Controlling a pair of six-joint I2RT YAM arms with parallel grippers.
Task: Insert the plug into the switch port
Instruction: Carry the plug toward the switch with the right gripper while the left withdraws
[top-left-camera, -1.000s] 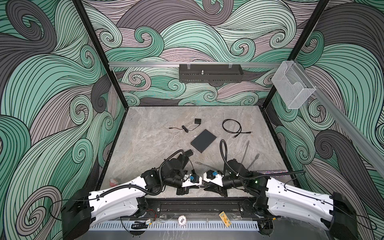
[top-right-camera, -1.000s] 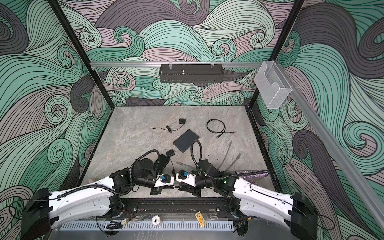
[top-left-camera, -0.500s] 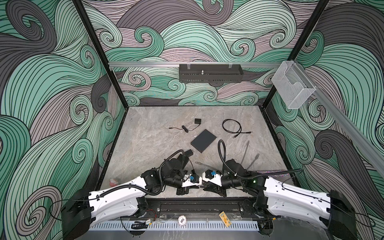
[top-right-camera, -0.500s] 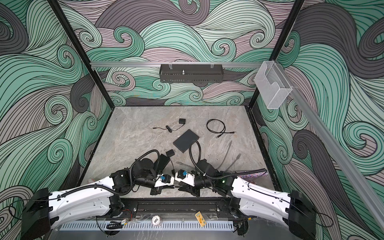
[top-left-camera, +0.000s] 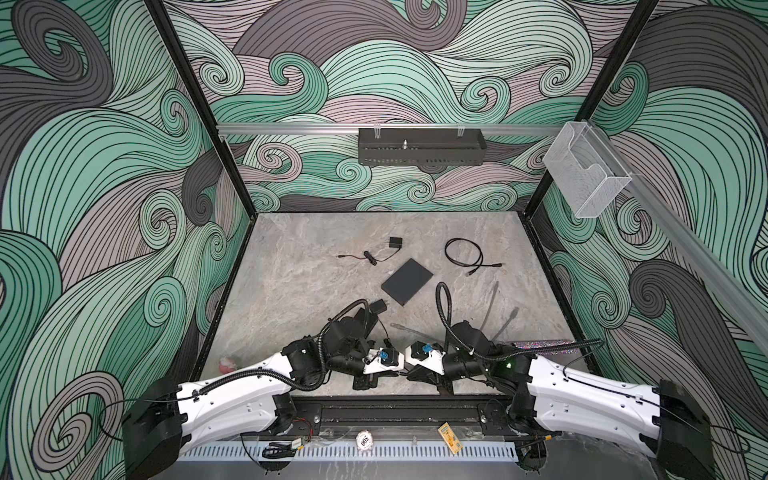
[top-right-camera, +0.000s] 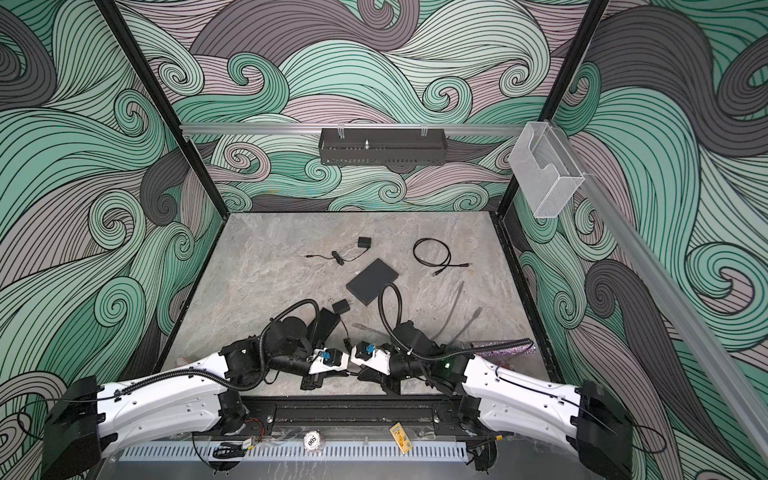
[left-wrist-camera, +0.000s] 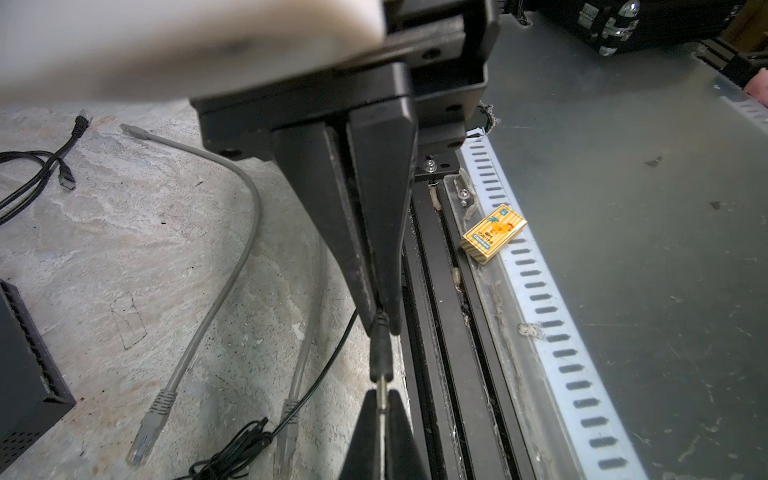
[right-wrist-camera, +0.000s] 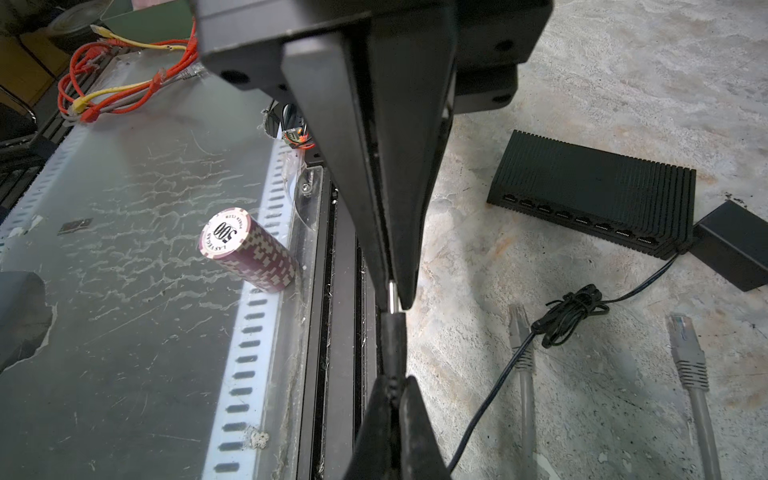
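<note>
Marbled tabletop (left-wrist-camera: 124, 232): left fingers (left-wrist-camera: 365, 432) and right fingers (right-wrist-camera: 374, 424) both clamp the plug (left-wrist-camera: 380, 353); chips (right-wrist-camera: 249, 253) read "500 LAS VEGAS".

Grey marbled tabletop (top-left-camera: 291, 291), seen in both top views. A ribbed black switch (right-wrist-camera: 594, 195) is laid flat on it, with a black adapter (right-wrist-camera: 735, 245) just beside one end. A bundled thin black lead (right-wrist-camera: 573, 311) and two grey patch cables (right-wrist-camera: 523, 357) are spread nearby. Farther back, a flat dark panel (top-left-camera: 407, 286), a coiled black cable (top-left-camera: 463, 255) and a second small adapter (top-left-camera: 395, 242) are placed apart.
</note>
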